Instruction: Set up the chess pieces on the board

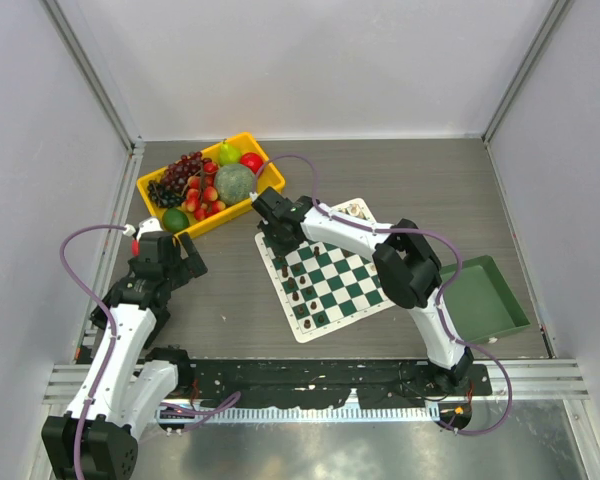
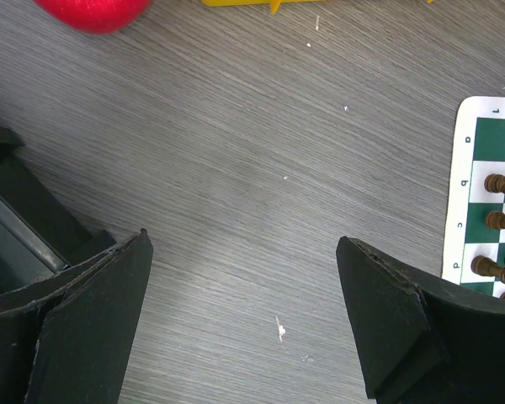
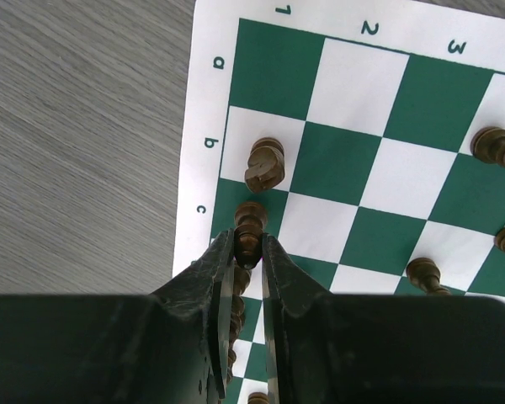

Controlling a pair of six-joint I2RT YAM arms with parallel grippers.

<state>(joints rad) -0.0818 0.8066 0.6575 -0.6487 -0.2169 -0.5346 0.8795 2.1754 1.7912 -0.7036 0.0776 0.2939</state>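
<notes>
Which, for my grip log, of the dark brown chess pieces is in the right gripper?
The slim dark brown piece at label c, pinched in the right gripper; the knight-shaped piece beside it is untouched.

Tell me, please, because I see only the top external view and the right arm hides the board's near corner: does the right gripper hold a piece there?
Observer: Yes. In the right wrist view the right gripper is shut on a dark piece, at the square beside letter c on the edge of the board.
Operator: Is the next square taken?
Observer: Yes, a dark knight is on the square beside letter b.
Operator: And the left gripper?
Observer: The left wrist view shows the left gripper open, with only the table under the gap.
</notes>
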